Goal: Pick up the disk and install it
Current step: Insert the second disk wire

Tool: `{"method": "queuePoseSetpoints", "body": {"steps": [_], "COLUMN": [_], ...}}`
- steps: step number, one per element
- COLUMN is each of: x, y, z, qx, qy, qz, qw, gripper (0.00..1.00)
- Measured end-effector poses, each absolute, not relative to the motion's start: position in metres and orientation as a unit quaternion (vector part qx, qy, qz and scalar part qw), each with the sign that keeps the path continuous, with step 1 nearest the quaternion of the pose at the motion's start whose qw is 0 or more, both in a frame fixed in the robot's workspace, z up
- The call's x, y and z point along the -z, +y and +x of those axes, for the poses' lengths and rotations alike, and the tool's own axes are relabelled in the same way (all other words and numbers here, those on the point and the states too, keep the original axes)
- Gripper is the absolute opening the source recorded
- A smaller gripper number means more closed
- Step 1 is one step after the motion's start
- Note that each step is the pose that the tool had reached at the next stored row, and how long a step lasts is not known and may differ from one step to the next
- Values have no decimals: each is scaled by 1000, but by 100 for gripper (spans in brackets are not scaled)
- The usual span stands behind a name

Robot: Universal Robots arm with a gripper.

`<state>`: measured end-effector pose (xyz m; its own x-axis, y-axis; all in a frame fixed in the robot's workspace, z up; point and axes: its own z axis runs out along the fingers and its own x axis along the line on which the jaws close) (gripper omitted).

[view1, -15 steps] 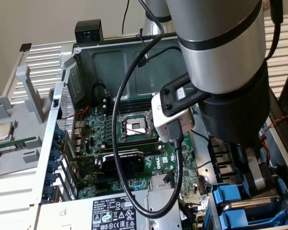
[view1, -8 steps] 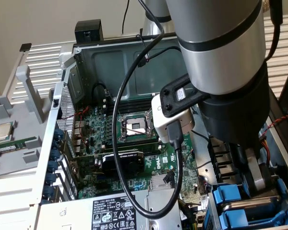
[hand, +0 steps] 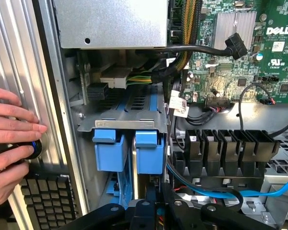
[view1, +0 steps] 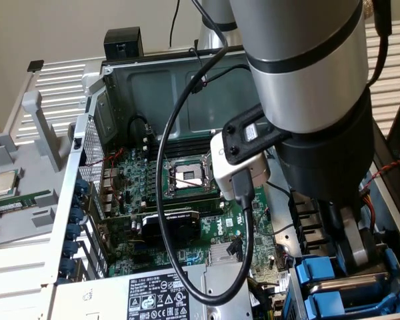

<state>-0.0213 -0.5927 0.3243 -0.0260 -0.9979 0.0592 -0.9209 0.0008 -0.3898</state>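
The disk point(hand: 150, 151) stands edge-on in the drive bay, its blue carrier end facing the wrist camera. A similar blue-framed drive point(hand: 109, 148) sits in the slot beside it, with a thin silver edge between them. My gripper point(hand: 157, 192) is directly behind the disk's carrier end, its black fingers point(hand: 169, 196) drawn close together on it. In the exterior view the arm point(view1: 307, 87) reaches down into the open computer case, and the blue carriers point(view1: 318, 270) show below it.
A person's hand point(hand: 12, 139) rests on a black knob outside the case wall, above a keyboard point(hand: 48, 196). Black cables point(hand: 201, 48), a blue cable point(hand: 221, 191) and the motherboard point(view1: 187, 200) surround the bay. A small silver processor chip point(view1: 3, 183) lies on the grey panel at the exterior view's left.
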Motion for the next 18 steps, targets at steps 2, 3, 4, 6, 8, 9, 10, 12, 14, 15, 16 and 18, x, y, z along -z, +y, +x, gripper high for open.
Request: {"method": "queuePoseSetpoints", "body": {"steps": [2, 3, 4, 6, 8, 9, 10, 12, 14, 15, 16, 18], "x": [-324, -324, -324, -324, -324, -324, -324, -324, -323, -323, -323, -322], "y": [-593, -593, -593, -593, -593, -593, -593, -593, -593, -593, -593, -593], "z": [-21, -21, -21, -21, -21, -21, -21, -21, -21, -21, -21, -21], "qx": [163, 163, 163, 163, 164, 164, 164, 164, 164, 164, 164, 165], "qy": [697, 697, 697, 697, 697, 697, 697, 697, 697, 697, 697, 697], "qz": [-688, -688, -688, -688, -688, -688, -688, -688, -688, -688, -688, -688], "qw": [118, 118, 118, 118, 118, 118, 118, 118, 117, 117, 117, 117], "gripper": [16, 16, 16, 16, 16, 16, 16, 16, 16, 16, 16, 16]}}
